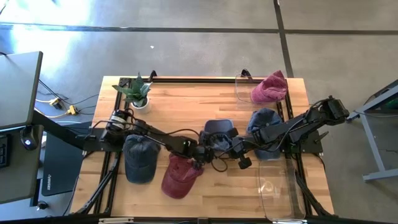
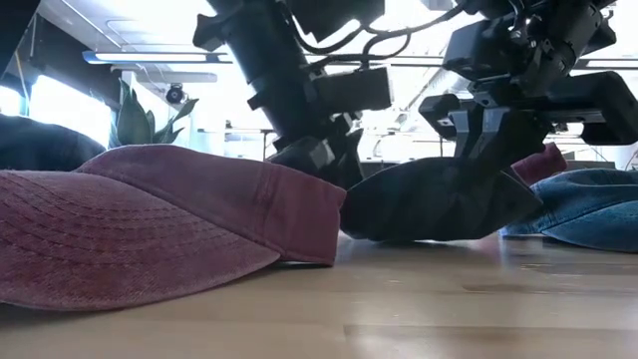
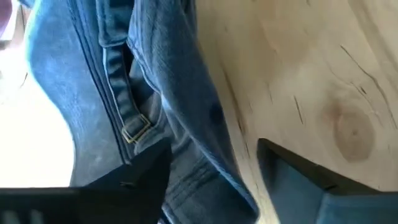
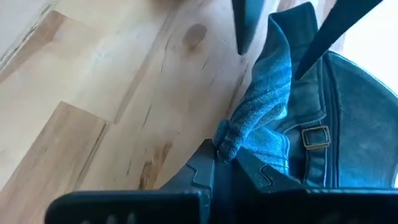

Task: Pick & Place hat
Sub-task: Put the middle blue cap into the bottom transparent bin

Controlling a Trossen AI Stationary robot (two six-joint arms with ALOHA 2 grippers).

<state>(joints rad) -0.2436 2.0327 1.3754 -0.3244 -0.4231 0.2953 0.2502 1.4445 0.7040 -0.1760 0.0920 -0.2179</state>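
On the worktop (image 1: pixel 186 99) centre lies the blue hat (image 1: pixel 216 132). The right gripper (image 4: pixel 225 157) pinches its edge; the left gripper (image 3: pixel 211 180) stands spread around the fabric. Lifting one-sided could let the cloth slip free.

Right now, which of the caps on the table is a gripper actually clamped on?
The dark blue denim cap at the table's middle: the right gripper pinches its back edge. The left gripper straddles the same cap, open. The other caps lie untouched.
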